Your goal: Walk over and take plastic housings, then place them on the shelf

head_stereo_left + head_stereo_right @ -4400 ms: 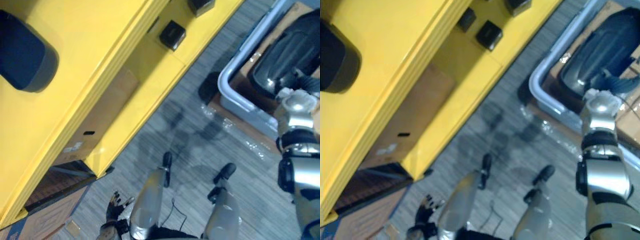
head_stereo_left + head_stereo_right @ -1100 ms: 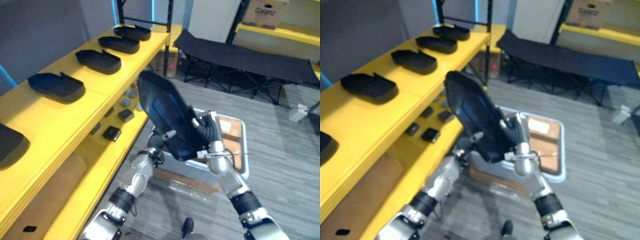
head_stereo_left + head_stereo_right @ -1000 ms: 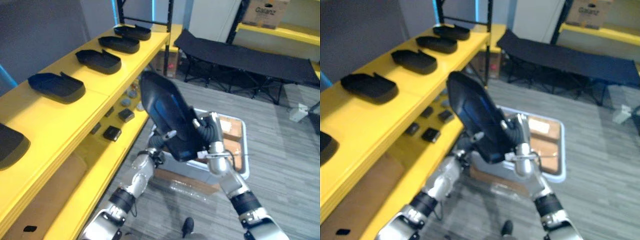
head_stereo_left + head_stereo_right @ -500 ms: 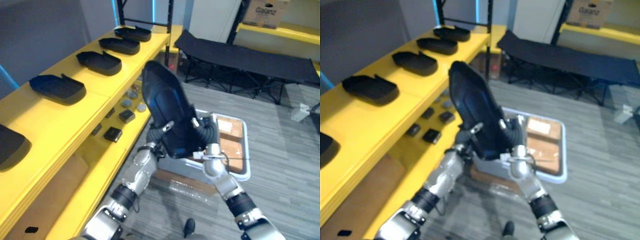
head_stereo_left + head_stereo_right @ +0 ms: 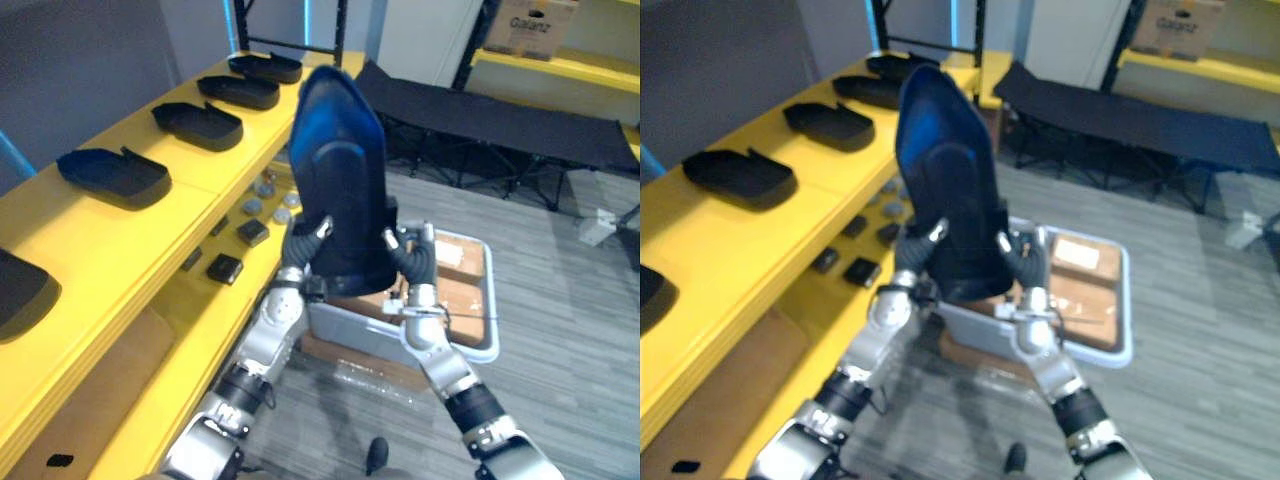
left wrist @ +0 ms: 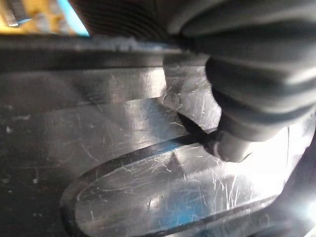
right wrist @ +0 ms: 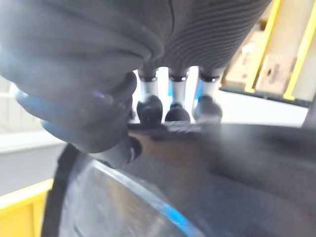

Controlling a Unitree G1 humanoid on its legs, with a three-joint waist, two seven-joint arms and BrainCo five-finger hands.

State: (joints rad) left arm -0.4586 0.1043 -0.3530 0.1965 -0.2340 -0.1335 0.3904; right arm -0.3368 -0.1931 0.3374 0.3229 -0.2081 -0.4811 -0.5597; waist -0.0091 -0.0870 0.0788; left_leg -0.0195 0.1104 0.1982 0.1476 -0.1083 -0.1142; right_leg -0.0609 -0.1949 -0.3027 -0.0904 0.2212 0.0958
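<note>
A large dark plastic housing (image 5: 340,180) stands nearly upright in the air between my two hands, above the grey bin. My left hand (image 5: 303,250) grips its lower left edge and my right hand (image 5: 408,265) its lower right edge. In the left wrist view my thumb (image 6: 232,143) presses on the housing's scratched glossy face (image 6: 123,148). In the right wrist view my dark fingertips (image 7: 177,106) curl over the housing's rim (image 7: 222,168), with the thumb on the opposite side. Several more housings (image 5: 112,172) lie in a row on the yellow shelf (image 5: 120,240) at the left.
A grey bin (image 5: 470,345) with cardboard inside sits on the floor under my hands. Small black blocks (image 5: 225,268) lie on the lower yellow shelf. A black cot (image 5: 500,115) stands behind, beside another yellow rack (image 5: 560,62). Grey floor lies open to the right.
The housing has risen and swung from a leftward tilt to nearly upright. Both hands moved up and closer together under it.
</note>
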